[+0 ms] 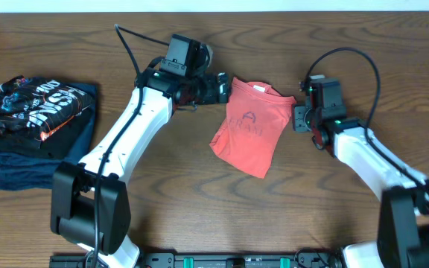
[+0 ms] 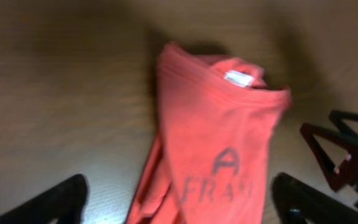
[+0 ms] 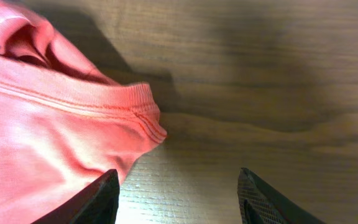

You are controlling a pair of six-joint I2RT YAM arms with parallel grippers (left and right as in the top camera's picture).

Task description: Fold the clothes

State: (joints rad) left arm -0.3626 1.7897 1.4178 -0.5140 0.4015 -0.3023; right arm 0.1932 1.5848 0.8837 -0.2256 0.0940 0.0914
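Note:
The orange-red T-shirt [image 1: 250, 126] lies folded into a rough rectangle at the table's middle, collar toward the back, lettering up. My left gripper [image 1: 226, 88] is open at the shirt's back left corner; in the left wrist view its fingers [image 2: 179, 205] straddle the shirt [image 2: 219, 130] without holding it. My right gripper [image 1: 298, 117] is open just right of the shirt's upper right edge; in the right wrist view its fingers [image 3: 178, 196] stand over bare wood beside the shirt's collar [image 3: 55, 124]. The right gripper's fingers also show in the left wrist view [image 2: 344, 152].
A pile of folded black and navy garments with white print [image 1: 39, 126] lies at the table's left side. The wooden table [image 1: 199, 208] extends toward the front. The white back edge [image 1: 274, 4] runs along the top.

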